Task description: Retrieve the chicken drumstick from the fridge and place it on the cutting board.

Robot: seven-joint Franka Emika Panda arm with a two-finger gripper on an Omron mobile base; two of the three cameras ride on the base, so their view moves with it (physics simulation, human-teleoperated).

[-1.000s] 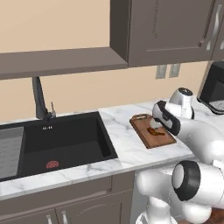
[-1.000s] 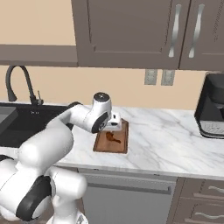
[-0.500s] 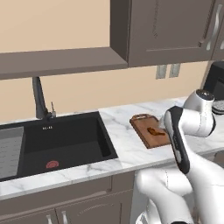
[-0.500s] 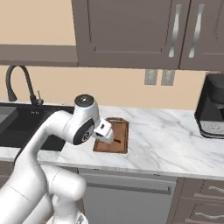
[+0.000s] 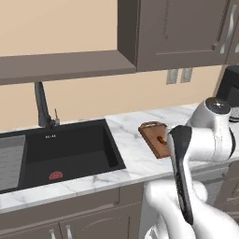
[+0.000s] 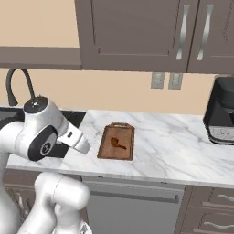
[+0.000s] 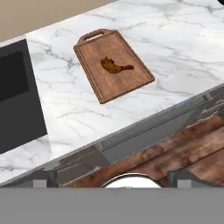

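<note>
The small reddish-brown chicken drumstick (image 7: 116,66) lies in the middle of the flat brown wooden cutting board (image 7: 131,83) with the rounded handle, so the job looks done. The board sits on the white marble bench (image 6: 183,151), between the black sink (image 5: 65,149) and the dark coffee machine (image 6: 222,112). I cannot tell if the claw is open or closed, but the drumstick lies free; the hand view shows the drumstick's shape best.
</note>
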